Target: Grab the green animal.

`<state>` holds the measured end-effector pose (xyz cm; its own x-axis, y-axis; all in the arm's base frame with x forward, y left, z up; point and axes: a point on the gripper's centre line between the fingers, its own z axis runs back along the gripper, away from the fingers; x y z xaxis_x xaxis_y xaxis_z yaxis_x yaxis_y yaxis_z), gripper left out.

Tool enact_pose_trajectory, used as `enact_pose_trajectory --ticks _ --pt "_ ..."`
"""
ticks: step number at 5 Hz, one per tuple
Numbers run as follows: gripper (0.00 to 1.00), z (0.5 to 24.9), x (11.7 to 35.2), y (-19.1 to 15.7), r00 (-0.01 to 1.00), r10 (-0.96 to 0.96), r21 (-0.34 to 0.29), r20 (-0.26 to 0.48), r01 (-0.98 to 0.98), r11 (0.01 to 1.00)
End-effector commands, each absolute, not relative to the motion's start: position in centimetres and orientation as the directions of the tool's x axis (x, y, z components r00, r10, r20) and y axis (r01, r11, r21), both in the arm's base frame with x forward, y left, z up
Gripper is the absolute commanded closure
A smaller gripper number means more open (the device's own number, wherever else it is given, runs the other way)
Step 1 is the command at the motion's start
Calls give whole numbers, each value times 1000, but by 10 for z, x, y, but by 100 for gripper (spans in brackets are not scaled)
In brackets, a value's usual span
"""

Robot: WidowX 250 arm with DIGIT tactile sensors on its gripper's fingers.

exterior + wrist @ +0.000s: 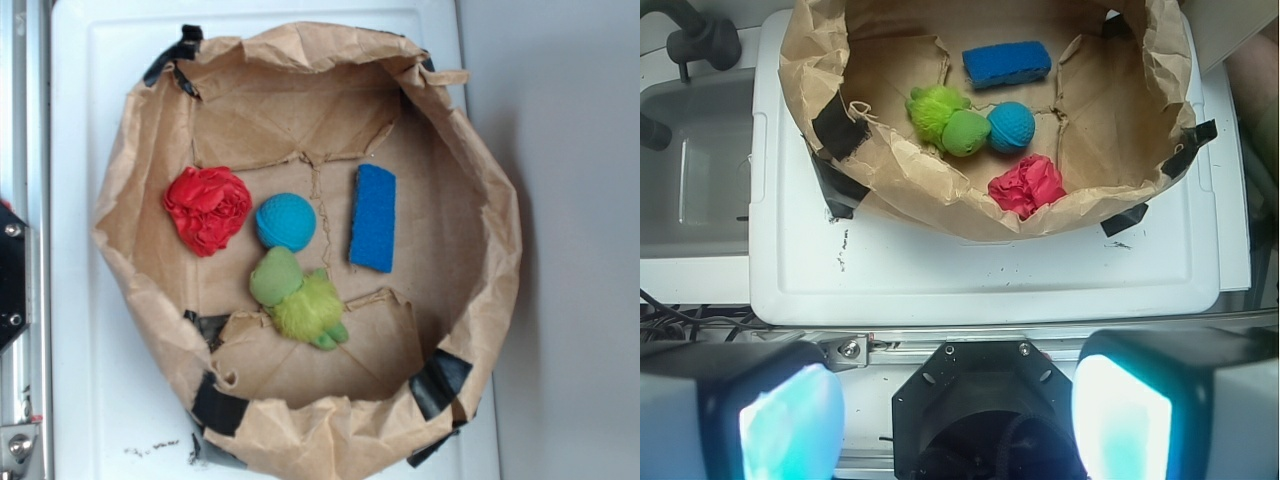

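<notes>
The green animal is a fuzzy lime plush with a smooth duller green head. It lies inside a brown paper bag bowl, in front of the teal-blue ball. In the wrist view the green animal lies far ahead, inside the paper bowl. My gripper is open and empty, well back from the bowl, over the robot's base. Its two pads glow pale cyan and stand wide apart. The gripper does not show in the exterior view.
A red ruffled fabric lump and a blue sponge also lie in the bowl. The bowl stands on a white tray. A grey sink with a dark tap is at the left in the wrist view.
</notes>
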<state>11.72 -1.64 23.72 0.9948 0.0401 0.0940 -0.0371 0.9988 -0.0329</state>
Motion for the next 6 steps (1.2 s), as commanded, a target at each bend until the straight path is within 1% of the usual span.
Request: enact_pose_trajectory --ticks 1,2,5,6 --pt "0 237 117 -16 995 40 -33 94 -37 999" --pt "0 252 167 -24 989 21 -134 149 -1 991" --pt "0 252 167 -24 989 21 -134 149 -1 991" --pt "0 239 172 -16 966 -189 -151 174 216 965"
